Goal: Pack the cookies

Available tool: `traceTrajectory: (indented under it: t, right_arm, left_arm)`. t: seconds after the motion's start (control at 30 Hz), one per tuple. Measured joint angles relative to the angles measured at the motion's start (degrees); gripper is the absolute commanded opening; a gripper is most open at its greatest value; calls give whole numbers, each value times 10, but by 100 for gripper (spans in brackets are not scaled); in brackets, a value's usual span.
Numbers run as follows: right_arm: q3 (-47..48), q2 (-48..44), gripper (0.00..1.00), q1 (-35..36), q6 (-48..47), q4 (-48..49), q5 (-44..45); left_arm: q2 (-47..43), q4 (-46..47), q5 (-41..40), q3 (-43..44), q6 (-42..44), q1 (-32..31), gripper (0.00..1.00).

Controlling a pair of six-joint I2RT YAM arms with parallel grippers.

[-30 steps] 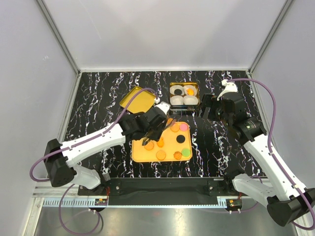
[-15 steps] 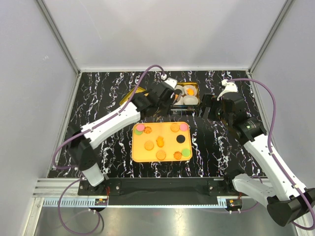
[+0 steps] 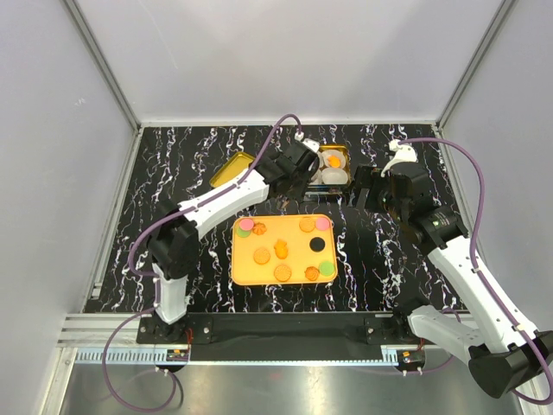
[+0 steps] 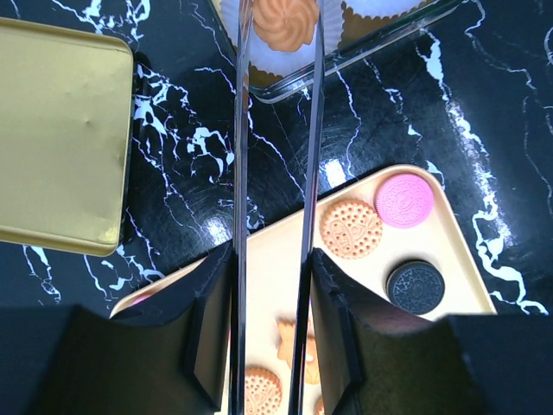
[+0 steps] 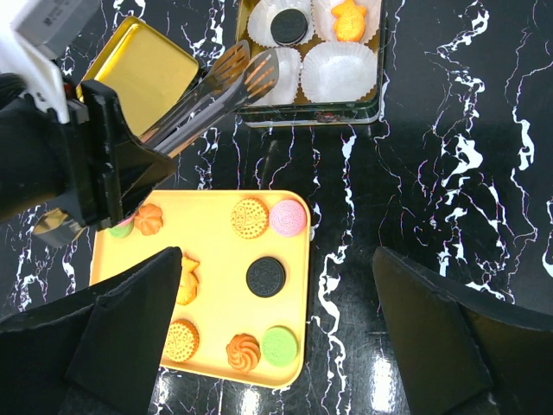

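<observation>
A: While the left jaws were clamped on the tongs (image 4: 240, 130), where was the cookie (image 4: 285, 22)?
B: Pinched between the tong tips: an orange swirl, over the paper cup (image 5: 289, 73) at the seven o'clock corner of the tin (image 5: 311, 114).
A: And the other cookies (image 5: 250, 218)?
B: Most lay on the yellow tray (image 5: 216, 259) on the surface (image 3: 173, 173). Two sat in the tin's far cups, black at eleven o'clock, orange at one.
A: Where stood the tin?
B: At the tray's one o'clock; a gold lid (image 4: 60, 130) lay flat at its eleven.
A: The right jaws?
B: Spread wide, gripping nothing, hovering at the tray's two o'clock, just beside the tin.
</observation>
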Motion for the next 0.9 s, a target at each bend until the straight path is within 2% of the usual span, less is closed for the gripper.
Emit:
traceTrajectory:
  t: [0.63, 0.83, 0.9]
  right_arm:
    - [0, 3, 100, 0, 0, 0, 0]
    - [0, 3, 100, 0, 0, 0, 0]
    - [0, 3, 100, 0, 0, 0, 0]
  left_arm:
    - [41, 38, 24, 0, 12, 21, 45]
    - [41, 38, 24, 3, 13, 21, 48]
    - [41, 38, 24, 6, 14, 21, 52]
